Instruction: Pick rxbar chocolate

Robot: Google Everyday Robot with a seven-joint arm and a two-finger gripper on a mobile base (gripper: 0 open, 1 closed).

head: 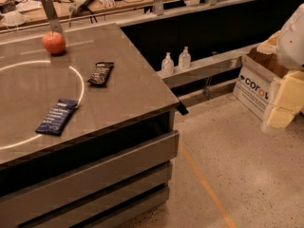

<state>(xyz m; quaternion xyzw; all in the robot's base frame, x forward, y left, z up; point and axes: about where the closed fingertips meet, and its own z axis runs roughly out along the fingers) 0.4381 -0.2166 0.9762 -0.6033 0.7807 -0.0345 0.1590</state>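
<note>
Grey table [137, 95], rxbar chocolate [100, 73] lying flat, tool [283, 106] far right, partly cut off, state unclear

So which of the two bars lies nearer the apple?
The black-wrapped rxbar chocolate; the blue bar lies farther from the apple, toward the front of the table. The claw hangs far right, off it.

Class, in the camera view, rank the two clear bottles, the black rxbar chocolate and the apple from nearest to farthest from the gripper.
The gripper hangs at the right edge, off the table.
1. clear bottles, on the ledge right of the table.
2. rxbar chocolate, mid-table.
3. apple, at the table's far left.
</note>
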